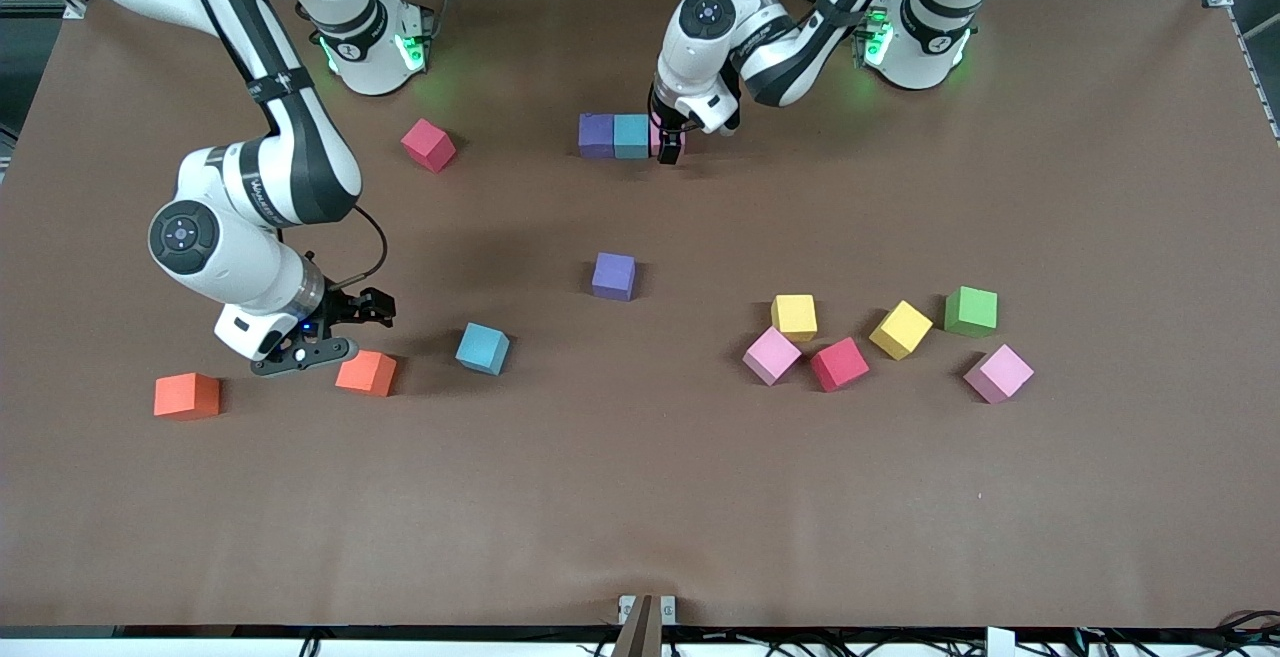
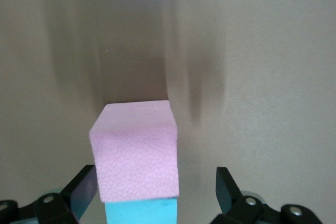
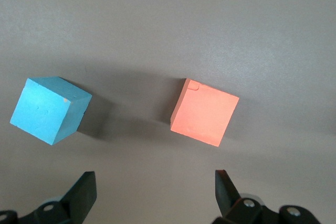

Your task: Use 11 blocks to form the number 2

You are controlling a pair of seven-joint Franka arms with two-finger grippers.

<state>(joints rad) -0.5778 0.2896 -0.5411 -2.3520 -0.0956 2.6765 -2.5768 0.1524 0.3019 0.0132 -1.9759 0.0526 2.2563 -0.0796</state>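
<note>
Overhead, left gripper [image 1: 672, 147] fingers wide around pink block [image 2: 135, 150]; right gripper [image 1: 345, 329] fingers wide over orange block [image 3: 205, 118].

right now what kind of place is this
Probably a robotics lab bench: two white arms bolted along a brown-covered table, foam blocks such as a green cube scattered on it, and cables and aluminium framing around the edges.

We log three views. Front cam: high, across the table [image 1: 640, 497], facing the robot bases along frame top; whole work area seen. Left wrist cam: v. close, looking down on a pink cube [image 2: 135, 150], centre frame; front cam has it at upper centre [image 1: 657, 137]. Right wrist cam: close, looking down on an orange cube [image 3: 203, 113], shared w/ front cam, lower left [image 1: 366, 373].
</note>
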